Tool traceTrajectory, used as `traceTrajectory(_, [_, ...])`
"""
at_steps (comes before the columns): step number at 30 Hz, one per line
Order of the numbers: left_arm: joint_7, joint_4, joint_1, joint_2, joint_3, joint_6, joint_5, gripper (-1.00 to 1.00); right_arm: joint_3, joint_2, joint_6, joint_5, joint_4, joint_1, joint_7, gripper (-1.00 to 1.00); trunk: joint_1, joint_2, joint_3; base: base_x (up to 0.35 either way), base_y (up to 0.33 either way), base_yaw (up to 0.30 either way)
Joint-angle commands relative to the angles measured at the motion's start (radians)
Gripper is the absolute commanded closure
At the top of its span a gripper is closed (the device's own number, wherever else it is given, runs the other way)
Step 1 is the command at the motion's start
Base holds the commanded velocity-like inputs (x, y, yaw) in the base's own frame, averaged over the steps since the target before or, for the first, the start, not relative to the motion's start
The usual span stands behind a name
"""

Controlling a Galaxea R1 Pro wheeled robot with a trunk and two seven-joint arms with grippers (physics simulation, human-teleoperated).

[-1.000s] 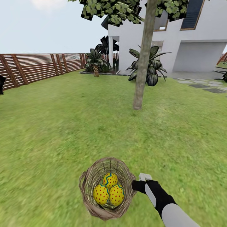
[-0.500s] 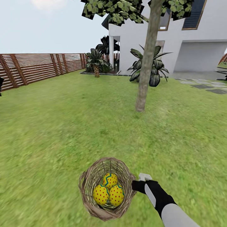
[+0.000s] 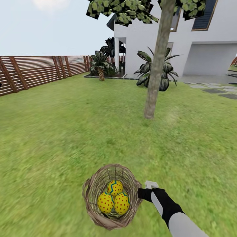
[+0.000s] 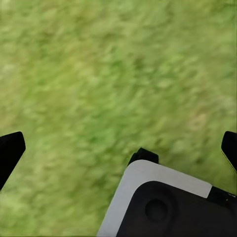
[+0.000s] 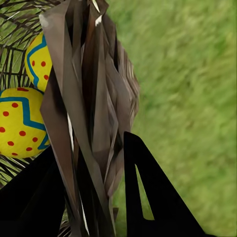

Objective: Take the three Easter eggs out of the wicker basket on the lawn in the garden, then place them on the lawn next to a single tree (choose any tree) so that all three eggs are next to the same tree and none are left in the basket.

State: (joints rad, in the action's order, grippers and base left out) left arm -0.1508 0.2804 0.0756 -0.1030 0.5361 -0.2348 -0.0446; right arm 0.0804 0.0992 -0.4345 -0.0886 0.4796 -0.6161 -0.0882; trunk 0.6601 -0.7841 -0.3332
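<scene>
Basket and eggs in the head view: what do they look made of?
The wicker basket looks like tan woven cane or wicker, matte: open weave with gaps between strands, grass showing through. The right gripper is clamped on its rim. The three Easter eggs look smooth and painted, yellow with red dots and a blue-green zigzag; whether plastic or real shell cannot be told from the render.

The whole head view has shifted: the straight grey-brown tree trunk [image 3: 158, 62], the white house [image 3: 204, 42] and the low dark broad-leaved plant [image 3: 156, 74] now sit further right and look slightly nearer, so the camera moved.
</scene>
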Motion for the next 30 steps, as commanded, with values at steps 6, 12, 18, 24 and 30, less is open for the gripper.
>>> traceTrajectory(6, [-0.007, -0.001, 0.001, 0.0, 0.008, -0.003, -0.007, -1.0, 0.008, 0.0, -0.004, -0.011, 0.002, -0.001, -0.002, 1.0, 0.001, -0.001, -0.001, 0.325, 0.087, 0.0])
traceTrajectory(12, [-0.007, -0.001, 0.001, 0.0, 0.008, -0.003, -0.008, -1.0, 0.007, 0.0, -0.003, -0.011, 0.002, -0.001, -0.002, 1.0, 0.001, -0.001, -0.001, 0.327, 0.072, 0.0])
traceTrajectory(18, [-0.007, -0.001, 0.001, 0.0, 0.008, -0.003, -0.008, -1.0, 0.007, 0.0, -0.003, -0.011, 0.002, -0.001, -0.003, 1.0, 0.001, -0.001, -0.001, 0.327, 0.071, 0.0])
traceTrajectory(24, [-0.007, -0.001, 0.001, 0.0, 0.008, -0.003, -0.008, -1.0, 0.007, 0.002, -0.003, -0.011, 0.002, -0.001, -0.003, 1.0, 0.001, -0.001, -0.001, 0.327, 0.064, -0.067])
traceTrajectory(30, [-0.007, -0.001, 0.001, 0.0, 0.008, -0.003, -0.008, -1.0, 0.007, 0.002, -0.003, -0.011, 0.002, -0.001, -0.004, 1.0, 0.001, -0.001, -0.001, 0.327, 0.049, -0.008])
